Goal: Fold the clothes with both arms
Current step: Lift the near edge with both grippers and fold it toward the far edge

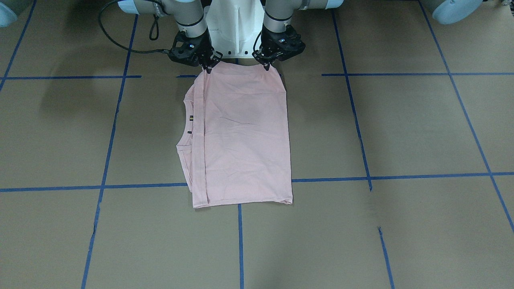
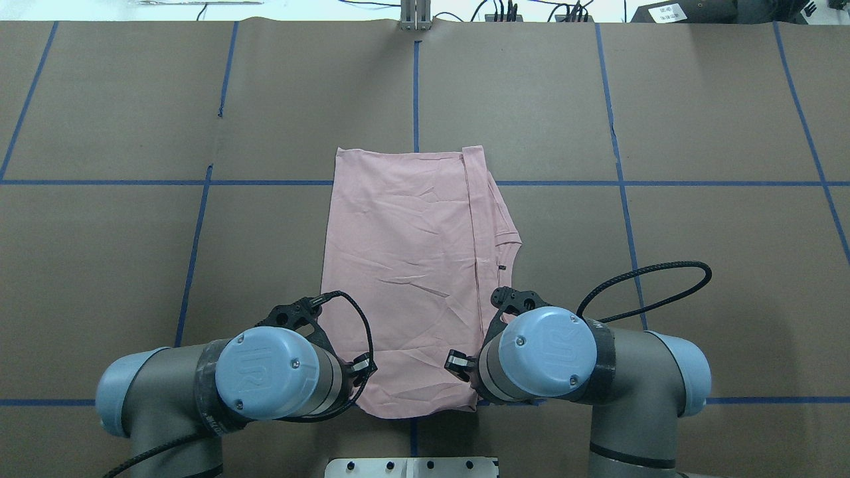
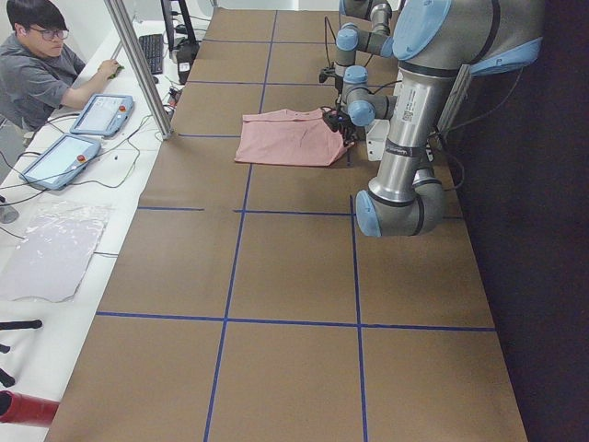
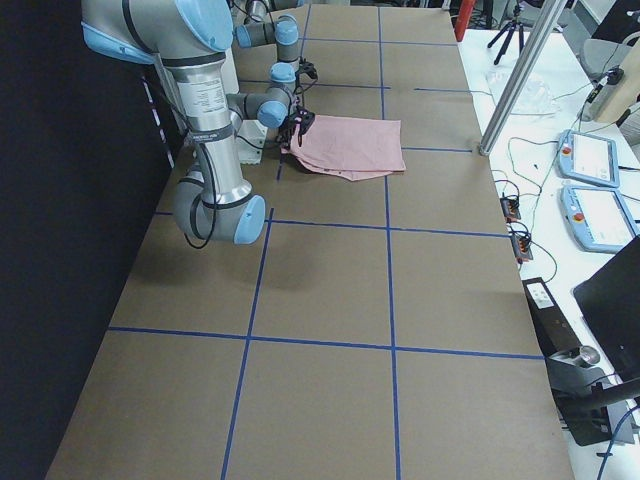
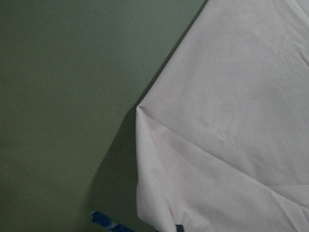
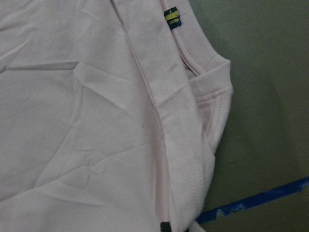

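Observation:
The pale pink T-shirt [image 1: 241, 136] lies folded into a rectangle on the brown table, its plain side up and the cartoon hidden. Its collar [image 2: 508, 240] and a small black tag [image 6: 171, 16] show along one side. My left gripper [image 1: 266, 66] is shut on the corner of the shirt's edge nearest the robot base. My right gripper [image 1: 208, 69] is shut on the other corner of that edge. In the overhead view the wrists hide both grippers. The wrist views show the cloth [image 5: 231, 121] close up, with the stitched hem [image 6: 169, 121] running along it.
The white pedestal base [image 1: 235, 32] stands just behind the grippers. Blue tape lines [image 1: 241, 241] grid the table. An operator [image 3: 37, 64] sits past the far side, with tablets [image 3: 101, 115] and a metal post [image 3: 138, 64] beside him.

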Controlling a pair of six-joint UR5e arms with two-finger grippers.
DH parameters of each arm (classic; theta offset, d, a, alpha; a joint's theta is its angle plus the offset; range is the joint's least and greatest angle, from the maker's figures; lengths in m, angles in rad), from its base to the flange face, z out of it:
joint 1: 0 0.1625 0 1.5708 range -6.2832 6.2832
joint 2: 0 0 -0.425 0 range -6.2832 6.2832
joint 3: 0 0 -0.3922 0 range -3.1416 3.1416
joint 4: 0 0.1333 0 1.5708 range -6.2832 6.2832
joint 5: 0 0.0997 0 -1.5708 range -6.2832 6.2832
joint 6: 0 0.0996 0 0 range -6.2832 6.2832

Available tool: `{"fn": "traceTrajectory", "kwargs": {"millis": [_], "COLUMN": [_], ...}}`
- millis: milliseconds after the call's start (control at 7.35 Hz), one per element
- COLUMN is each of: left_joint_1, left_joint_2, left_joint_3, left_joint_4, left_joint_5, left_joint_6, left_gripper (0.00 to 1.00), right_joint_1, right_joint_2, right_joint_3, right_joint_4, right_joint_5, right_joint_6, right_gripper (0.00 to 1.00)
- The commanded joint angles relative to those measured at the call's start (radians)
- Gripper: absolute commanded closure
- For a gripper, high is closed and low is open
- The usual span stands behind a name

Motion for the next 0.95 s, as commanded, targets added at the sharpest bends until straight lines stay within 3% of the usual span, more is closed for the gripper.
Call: {"fn": "traceTrajectory", "kwargs": {"millis": [0,408,816], "left_joint_1": [0.002,-0.059,-0.138], "left_joint_2": [-0.002,-0.018,-0.039], "left_joint_3": [-0.012,-0.007,-0.005], "left_joint_4": [-0.001,-0.011,-0.013], "left_joint_5": [-0.002,-0.005,-0.003], "left_joint_6": [0.0,0.02,0.079], "left_gripper": [1.0,1.0,1.0], "right_joint_1": [0.041,0.124,0.173], "right_joint_2": [-0.01,0.001,0.002], "right_joint_3": [-0.004,-0.031,-0.044], "right_joint_4": [0.012,0.122,0.123], "right_joint_5": [0.001,-0.001,-0.002], "right_joint_6": [-0.006,-0.021,-0.02], "right_gripper": [1.0,1.0,1.0]}}
